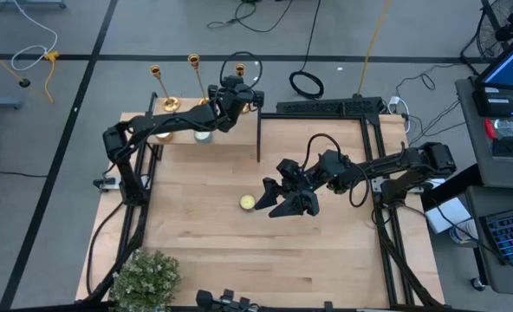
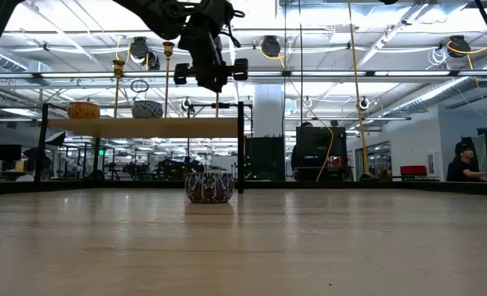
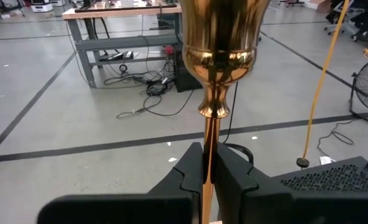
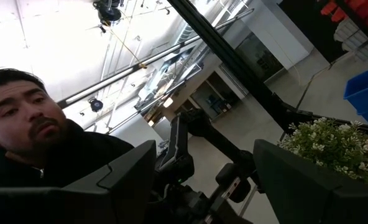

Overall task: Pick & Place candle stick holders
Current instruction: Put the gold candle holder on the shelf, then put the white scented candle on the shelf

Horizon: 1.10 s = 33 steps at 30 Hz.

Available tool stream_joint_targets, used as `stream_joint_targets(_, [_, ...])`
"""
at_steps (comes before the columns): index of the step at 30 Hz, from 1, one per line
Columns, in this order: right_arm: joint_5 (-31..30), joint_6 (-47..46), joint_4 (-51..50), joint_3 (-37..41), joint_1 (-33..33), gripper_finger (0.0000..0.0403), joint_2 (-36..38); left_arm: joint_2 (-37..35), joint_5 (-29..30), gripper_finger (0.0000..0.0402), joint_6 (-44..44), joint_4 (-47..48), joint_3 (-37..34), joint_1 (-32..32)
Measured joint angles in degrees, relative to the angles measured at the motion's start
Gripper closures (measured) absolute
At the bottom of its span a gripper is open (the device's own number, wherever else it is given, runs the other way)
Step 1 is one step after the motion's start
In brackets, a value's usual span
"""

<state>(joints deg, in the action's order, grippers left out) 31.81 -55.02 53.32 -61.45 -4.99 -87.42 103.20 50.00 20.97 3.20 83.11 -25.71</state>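
Observation:
Two gold candle stick holders [image 1: 164,89] [image 1: 199,81] stand upright on their round bases on a raised shelf [image 2: 145,127] at the table's far left; they also show in the low view [image 2: 118,82] [image 2: 168,70]. My left gripper [image 1: 230,94] is at the far edge, shut on the third gold candle stick holder [image 3: 218,56], whose base is hidden. My right gripper [image 1: 272,198] is open and empty at mid-table, beside a yellow tealight [image 1: 248,202]; its fingers point upward in its wrist view [image 4: 202,174]. My left gripper pinches the candle stick holder's thin stem [image 3: 207,165] between its two fingers, a little below the cup [image 3: 220,37]. The fingers come level from the table's near side and lie across the stem. The holder stands upright in the hold; what is under its base cannot be seen.
Two round bowls [image 2: 83,109] [image 2: 147,108] sit on the shelf. A patterned bowl [image 2: 209,186] stands on the table. A dark upright post [image 1: 258,139] stands right of the shelf. A plant [image 1: 146,279] sits at the near left corner. A person [image 4: 35,137] shows behind.

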Motion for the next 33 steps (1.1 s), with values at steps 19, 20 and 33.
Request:
stream_joint_targets(19, [0.0,0.0,0.0,0.0,0.0,0.0138,0.0,0.02,1.47,0.0367,0.07,1.49,0.0,0.67])
stream_joint_targets(20, [0.0,0.0,0.0,0.0,0.0,0.0138,0.0,0.02,1.48,0.0357,0.02,1.8,0.0,0.66])
stream_joint_targets(33, [0.01,-0.01,0.0,0.0,0.0,0.0138,0.0,0.02,1.55,0.0315,-0.54,1.79,0.0,0.66])
